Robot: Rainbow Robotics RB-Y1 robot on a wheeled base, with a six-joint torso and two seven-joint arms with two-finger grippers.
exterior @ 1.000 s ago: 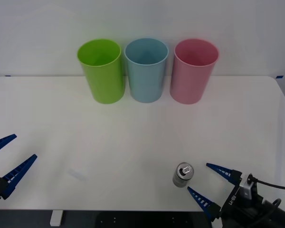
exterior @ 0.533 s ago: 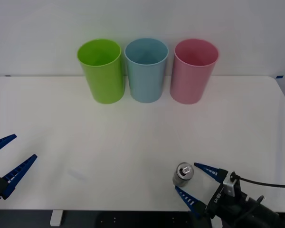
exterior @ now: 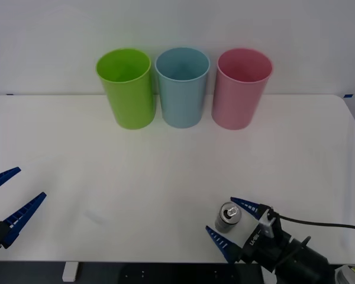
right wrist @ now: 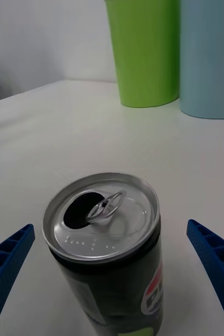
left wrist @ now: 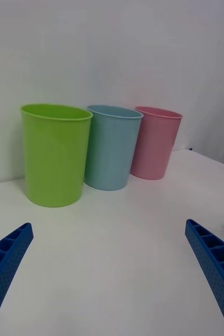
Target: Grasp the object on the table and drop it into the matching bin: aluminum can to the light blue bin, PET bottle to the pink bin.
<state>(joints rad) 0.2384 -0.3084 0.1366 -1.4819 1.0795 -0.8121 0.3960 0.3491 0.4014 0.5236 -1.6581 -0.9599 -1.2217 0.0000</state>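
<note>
Aluminium can (exterior: 228,216) stands upright near the worktop's (exterior: 165,171) front edge, between the right claw's (exterior: 232,221) wide-spread blue fingers, nothing gripped, so closing should pinch its sides. Left claw (exterior: 9,200) waits open at the left.

Three tall tapered plastic bins — one lime-green bin (exterior: 125,87), one light blue bin (exterior: 181,86), one pink bin (exterior: 241,87). One small silver-grey aluminum can (exterior: 227,216). One wide white table (exterior: 165,160). Two blue-fingered grippers — left gripper (exterior: 6,200), right gripper (exterior: 232,223).
</note>
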